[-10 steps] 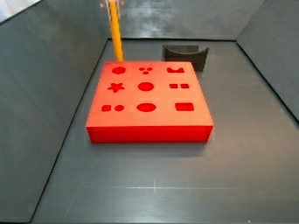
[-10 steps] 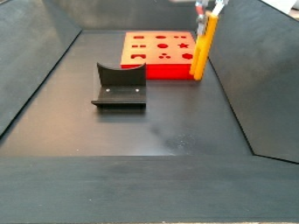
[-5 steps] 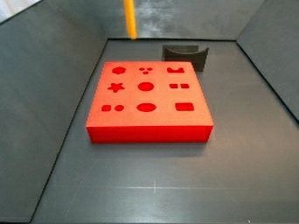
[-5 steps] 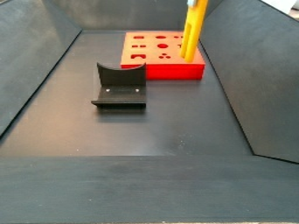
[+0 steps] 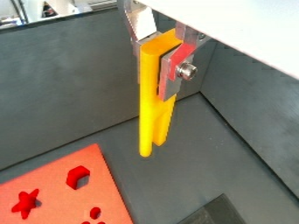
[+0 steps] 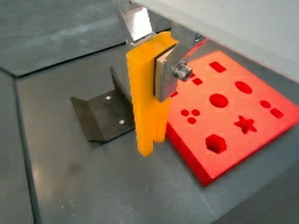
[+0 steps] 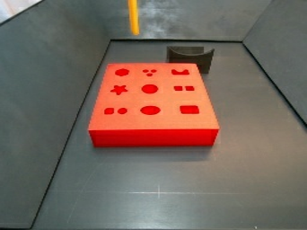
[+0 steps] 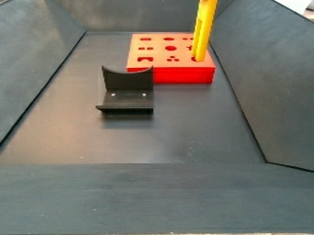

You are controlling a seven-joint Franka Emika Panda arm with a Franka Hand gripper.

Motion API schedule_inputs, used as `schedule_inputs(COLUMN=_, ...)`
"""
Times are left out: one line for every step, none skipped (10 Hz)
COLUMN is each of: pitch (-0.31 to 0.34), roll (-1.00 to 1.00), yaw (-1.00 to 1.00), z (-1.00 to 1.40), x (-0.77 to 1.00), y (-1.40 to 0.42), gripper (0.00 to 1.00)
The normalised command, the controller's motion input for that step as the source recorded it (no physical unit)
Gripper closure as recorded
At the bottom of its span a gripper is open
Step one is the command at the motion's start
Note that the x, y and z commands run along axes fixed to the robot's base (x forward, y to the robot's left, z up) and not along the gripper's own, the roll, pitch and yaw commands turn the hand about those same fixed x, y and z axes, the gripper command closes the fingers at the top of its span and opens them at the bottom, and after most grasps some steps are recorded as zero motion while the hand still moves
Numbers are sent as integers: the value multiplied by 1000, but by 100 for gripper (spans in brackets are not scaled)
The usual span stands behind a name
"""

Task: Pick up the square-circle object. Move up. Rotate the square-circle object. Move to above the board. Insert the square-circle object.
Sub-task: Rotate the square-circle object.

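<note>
The gripper (image 5: pixel 163 52) is shut on the top of the square-circle object (image 5: pixel 156 96), a long yellow-orange peg that hangs upright between the silver fingers (image 5: pixel 177 68). Both wrist views show this; the gripper (image 6: pixel 158 57) and peg (image 6: pixel 146 105) also show in the second one. The board (image 6: pixel 228 105) is a flat red block with shaped holes, well below the peg's lower end. In both side views only the peg (image 7: pixel 133 18) (image 8: pixel 203 27) shows, high over the floor beside the board; the gripper is above the frame.
A small dark grey curved holder (image 7: pixel 189 57) (image 8: pixel 125 90) stands on the dark floor beside the board; it also shows in the wrist views (image 6: pixel 103 118) (image 5: pixel 222 214). Grey walls slope up around the floor on all sides.
Since one second ago the peg has risen from beside the board's far edge and shifted sideways. Over the last half second it has hardly moved.
</note>
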Motion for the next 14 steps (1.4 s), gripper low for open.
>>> schedule_inputs(pitch=103, roll=-114, yaw=-760, z=8, x=78, y=63, gripper=100)
schedule_inputs(pitch=104, roll=-114, yaw=-538, z=7, x=74, y=53, gripper=100)
schedule_inputs(pitch=104, roll=-113, yaw=-358, z=7, x=69, y=38, gripper=100)
schedule_inputs(pitch=104, roll=-114, yaw=-232, z=8, x=62, y=32, gripper=100)
schedule_inputs(pitch=104, roll=-114, yaw=-456, z=0, x=0, y=0, gripper=100)
schedule_inputs(pitch=104, roll=-114, yaw=-396, z=0, x=-1, y=-1, gripper=100)
schedule_inputs(pitch=100, roll=-114, yaw=-290, z=4, x=2, y=0, gripper=100)
schedule_inputs(pitch=95, roll=-314, yaw=-199, z=-1000, x=0, y=0, gripper=100)
schedule_inputs(pitch=71, roll=-310, yaw=-120, z=-1000, x=15, y=4, gripper=100)
schedule_inputs(pitch=26, roll=-272, yaw=-84, z=-1000, x=35, y=15, gripper=100)
schedule_inputs(pitch=-5, roll=-226, yaw=-62, z=-1000, x=33, y=17, gripper=100)
schedule_inputs(pitch=-32, roll=-189, yaw=-50, z=-1000, x=29, y=18, gripper=100)
schedule_inputs(pitch=-59, roll=-158, yaw=-38, z=-1000, x=26, y=21, gripper=100)
schedule_inputs(pitch=-69, roll=-161, yaw=-34, z=-1000, x=27, y=21, gripper=100)
